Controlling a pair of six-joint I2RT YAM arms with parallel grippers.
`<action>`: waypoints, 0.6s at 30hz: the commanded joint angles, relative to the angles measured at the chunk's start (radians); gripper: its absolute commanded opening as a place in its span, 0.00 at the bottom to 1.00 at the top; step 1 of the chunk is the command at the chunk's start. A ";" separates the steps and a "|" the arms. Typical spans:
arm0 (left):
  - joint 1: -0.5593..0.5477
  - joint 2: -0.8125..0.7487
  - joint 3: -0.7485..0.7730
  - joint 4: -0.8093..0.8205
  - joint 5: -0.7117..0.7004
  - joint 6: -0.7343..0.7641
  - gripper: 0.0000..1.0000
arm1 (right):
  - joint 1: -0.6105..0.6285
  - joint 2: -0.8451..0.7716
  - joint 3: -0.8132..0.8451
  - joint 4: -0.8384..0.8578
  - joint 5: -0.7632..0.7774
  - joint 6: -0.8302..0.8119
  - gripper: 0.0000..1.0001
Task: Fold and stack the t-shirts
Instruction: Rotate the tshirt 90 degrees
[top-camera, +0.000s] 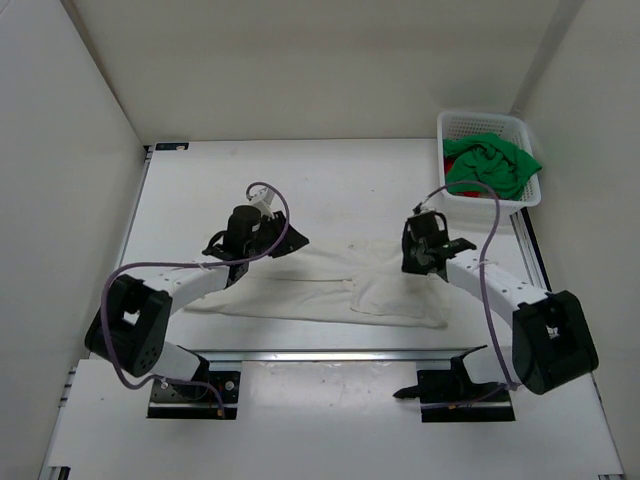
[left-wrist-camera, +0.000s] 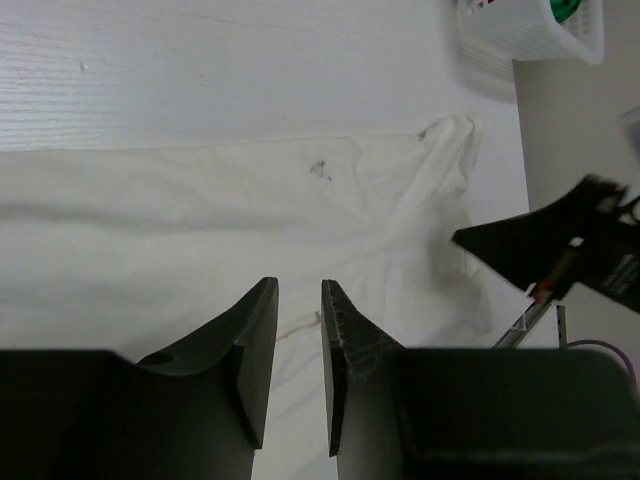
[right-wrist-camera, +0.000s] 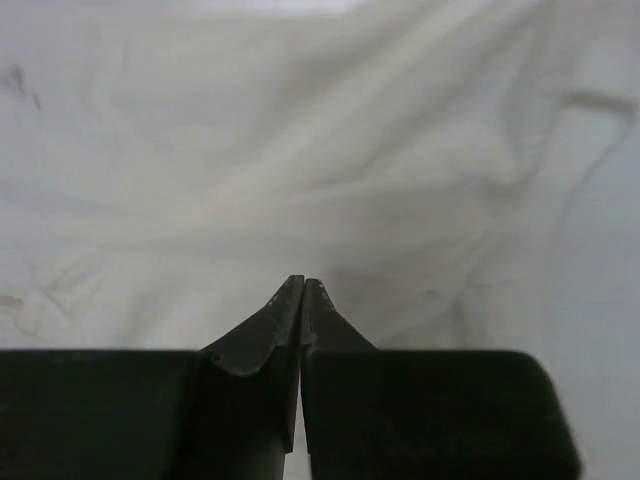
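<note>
Now, right fingers clenched tip to tip over the white t-shirt, nothing visibly pinched; left fingers parted, empty, above the same cloth. It sprawls rumpled along the table's near edge: light, limp stuff, I'd judge, best pinched at a hem or sleeve corner.

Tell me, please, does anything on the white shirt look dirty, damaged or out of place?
Yes. The white t-shirt has a small dark smudge near its far edge, like a stain, clear in the left wrist view. Its end near the right claw lies bunched in wrinkles, not flat.
</note>
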 joint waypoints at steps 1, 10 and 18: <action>-0.019 -0.073 -0.027 -0.040 -0.005 0.029 0.35 | 0.102 0.071 -0.045 0.054 -0.064 0.048 0.00; -0.014 -0.199 -0.030 -0.096 0.016 0.057 0.36 | 0.025 0.499 0.313 0.089 -0.196 -0.037 0.00; 0.045 -0.317 -0.070 -0.237 -0.040 0.096 0.36 | 0.006 1.302 1.804 -0.357 -0.383 -0.106 0.01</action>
